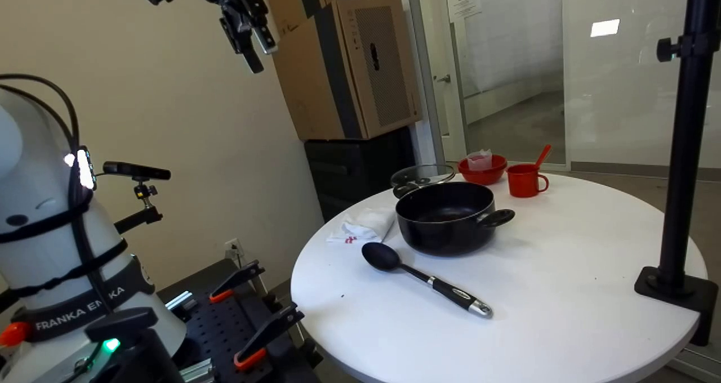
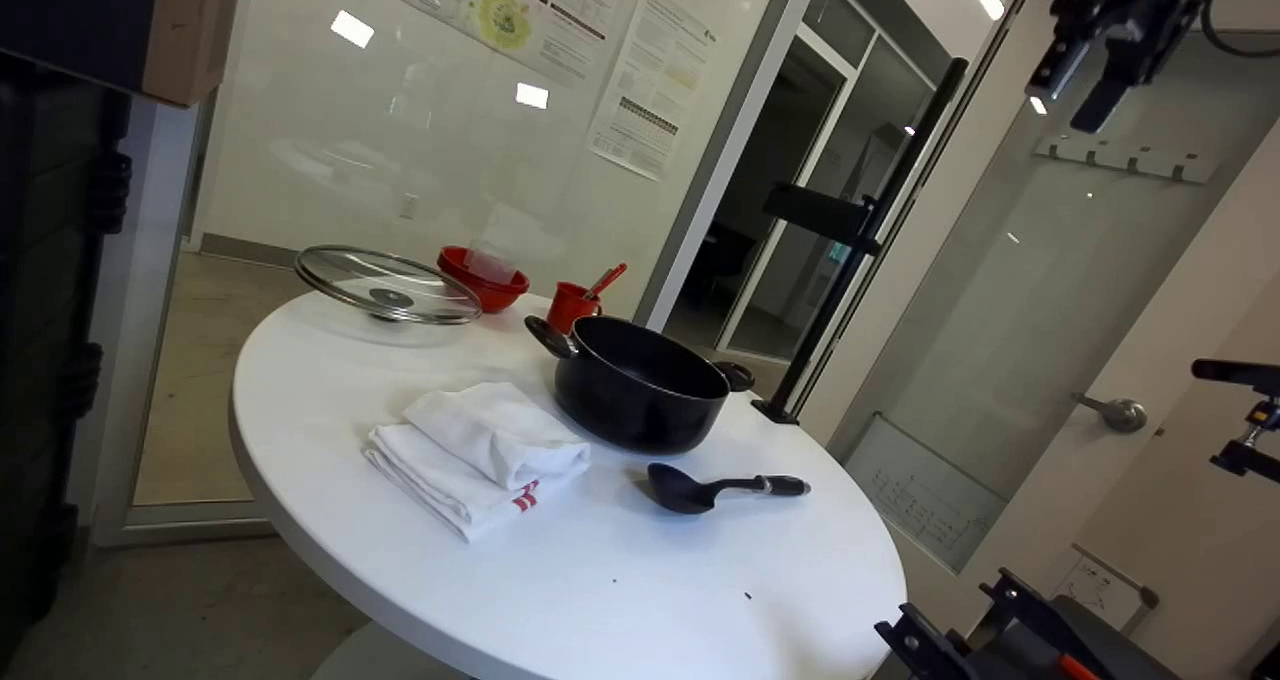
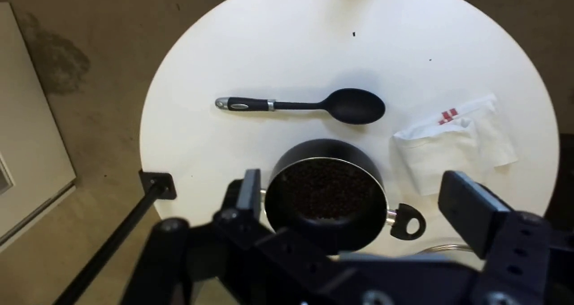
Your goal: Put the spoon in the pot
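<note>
Nearest in wrist view: gripper [image 3: 351, 188], above the table [image 3: 215, 49], fingers spread wide, holding nothing. Clock refs from pot center.

Then the spoon [image 3: 300, 105]: lying on the tabletop at about 12 o'clock, outside the pot [image 1: 448, 237], small gap to its wall. Black, oval bowl toward 3, slim neck, thicker grip toward 9 with silvery collar, oval badge, silvery end tip.

White cloth [image 3: 439, 161] at 2 o'clock, just beside the spoon's bowl end, not touching. Pot upright, mouth uncovered, wall between spoon and inside; 2 side handles, the 1 at 3 o'clock has a hole. Dark reddish grainy layer [image 3: 329, 190] on its floor, too dim to name. Black stand [image 3: 158, 186] at 9 o'clock, table edge, well apart from the spoon. Lid [image 2: 390, 298] off the pot at 4 o'clock, mostly hidden in wrist view, tilted in an exterior view.

Farther, in an exterior view: red bowl [image 1: 484, 177] at 1 o'clock, translucent piece [image 1: 480, 160] in it; red mug [image 1: 524, 183] at 2, red utensil [image 1: 543, 155] sticking up. Boxes [image 1: 372, 67] at 11.

Materials, same order: smooth round table, dull dark spoon, folded cloth with red marks, pot with thin pale rim, glass lid with metal rim, brown cardboard.
</note>
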Motion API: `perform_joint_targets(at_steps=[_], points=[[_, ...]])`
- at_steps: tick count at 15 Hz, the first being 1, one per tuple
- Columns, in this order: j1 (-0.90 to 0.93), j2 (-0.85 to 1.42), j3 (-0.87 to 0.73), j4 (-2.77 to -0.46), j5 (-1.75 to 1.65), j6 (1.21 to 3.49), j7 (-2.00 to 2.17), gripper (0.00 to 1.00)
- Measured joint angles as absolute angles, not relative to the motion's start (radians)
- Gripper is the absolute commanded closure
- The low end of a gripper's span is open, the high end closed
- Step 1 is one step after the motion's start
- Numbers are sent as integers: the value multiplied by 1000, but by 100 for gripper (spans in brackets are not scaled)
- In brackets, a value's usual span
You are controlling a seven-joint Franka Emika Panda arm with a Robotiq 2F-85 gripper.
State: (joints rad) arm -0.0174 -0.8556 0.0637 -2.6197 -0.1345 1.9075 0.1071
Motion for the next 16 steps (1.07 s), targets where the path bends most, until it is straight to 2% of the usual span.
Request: perform_joint_targets(at_steps=[4, 16], points=[[-114, -819, -66, -2668, -166, 1966, 62, 0], [-139, -760, -113, -2666, -161, 2029, 57, 0]])
